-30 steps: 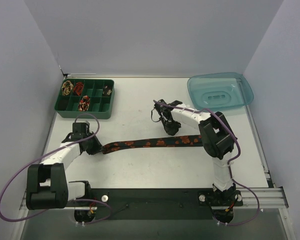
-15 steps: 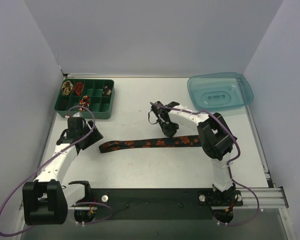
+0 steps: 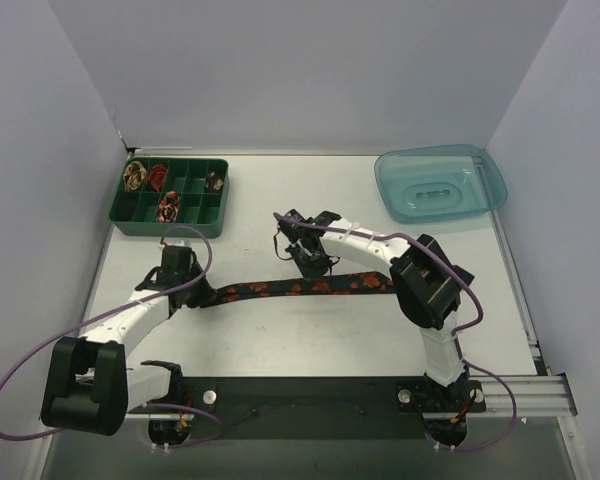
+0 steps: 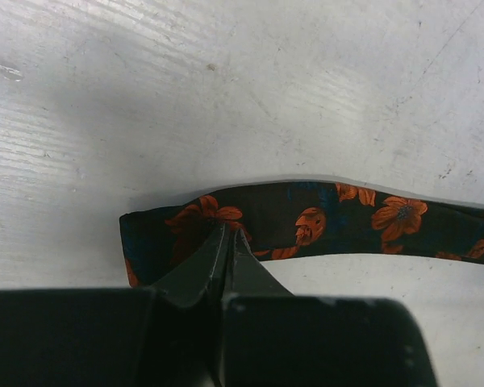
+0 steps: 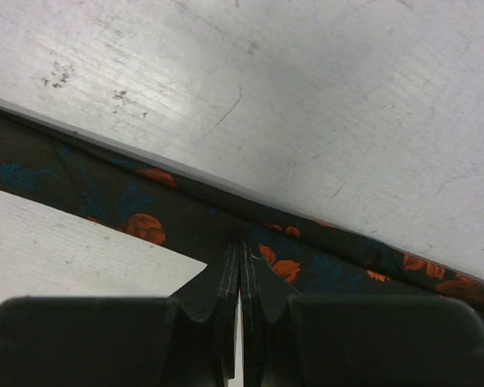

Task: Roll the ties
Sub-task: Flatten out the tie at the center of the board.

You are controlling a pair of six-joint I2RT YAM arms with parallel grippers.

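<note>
A long dark tie with an orange flower pattern (image 3: 300,287) lies flat across the table's middle. My left gripper (image 3: 190,288) is at its left end. In the left wrist view the jaws (image 4: 226,230) are closed, tips resting on the tie's end (image 4: 347,222). My right gripper (image 3: 312,268) is at the tie's middle. In the right wrist view (image 5: 240,244) its jaws are closed at the near edge of the tie (image 5: 89,193). Rolled ties (image 3: 133,177) sit in a green tray.
The green compartment tray (image 3: 170,232) stands at the back left with several small coils in it. A teal plastic tub (image 3: 440,180) stands upright at the back right. Purple cables loop along both arms. Grey walls close in the sides and back.
My left gripper swung away toward the tray, then came back to the tie's left end. My right gripper moved left along the tie, but the tie's right end stayed about where it was.
</note>
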